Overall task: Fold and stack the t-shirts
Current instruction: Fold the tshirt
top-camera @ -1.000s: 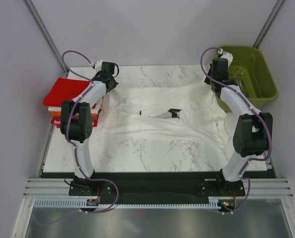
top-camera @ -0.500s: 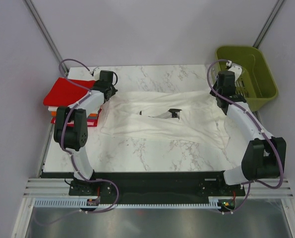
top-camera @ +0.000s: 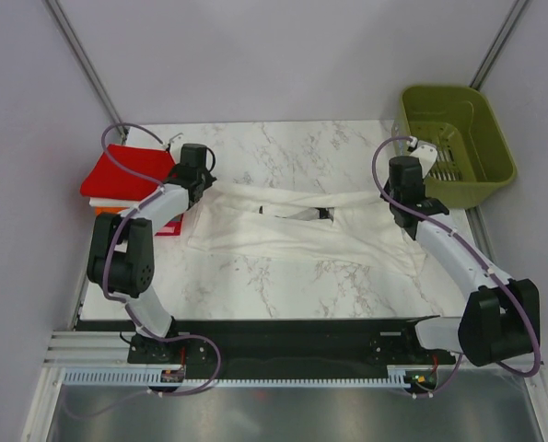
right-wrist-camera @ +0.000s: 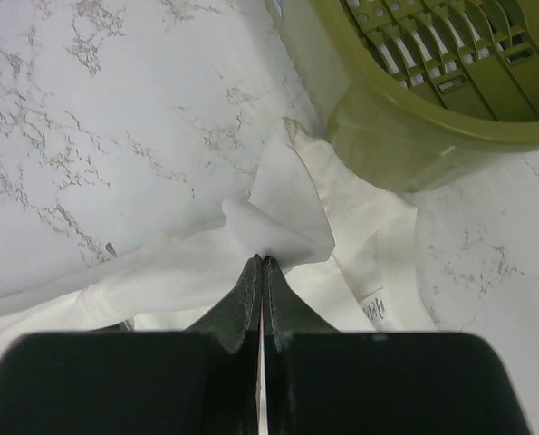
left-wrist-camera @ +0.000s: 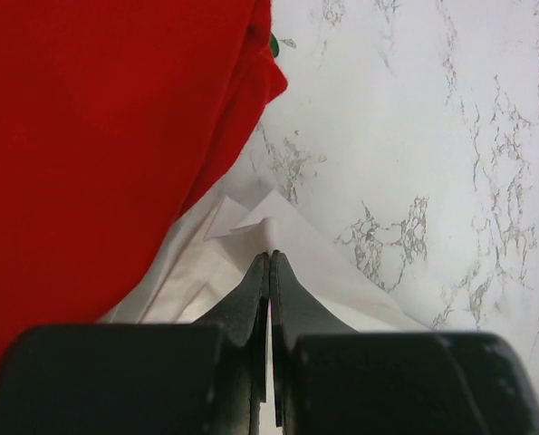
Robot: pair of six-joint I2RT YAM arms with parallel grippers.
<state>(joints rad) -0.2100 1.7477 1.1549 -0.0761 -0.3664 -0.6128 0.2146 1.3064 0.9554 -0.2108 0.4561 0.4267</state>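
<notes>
A large plain white t-shirt [top-camera: 301,230] lies spread across the middle of the table. My left gripper [top-camera: 200,187] is shut on its far left corner [left-wrist-camera: 274,227], beside the stack of folded t-shirts [top-camera: 126,180] with a red one [left-wrist-camera: 97,136] on top. My right gripper [top-camera: 395,196] is shut on the shirt's far right corner [right-wrist-camera: 278,227], just in front of the basket. The far edge of the shirt hangs taut between the two grippers and lies over the shirt's body.
An olive-green plastic basket [top-camera: 458,138] stands at the far right corner, close to my right gripper; it also shows in the right wrist view [right-wrist-camera: 414,100]. Bare marble table [top-camera: 283,285] lies in front of the shirt and behind it.
Both grippers have drawn the shirt's far edge toward the near side, over the shirt's body. The right arm has stretched out further right and lower.
</notes>
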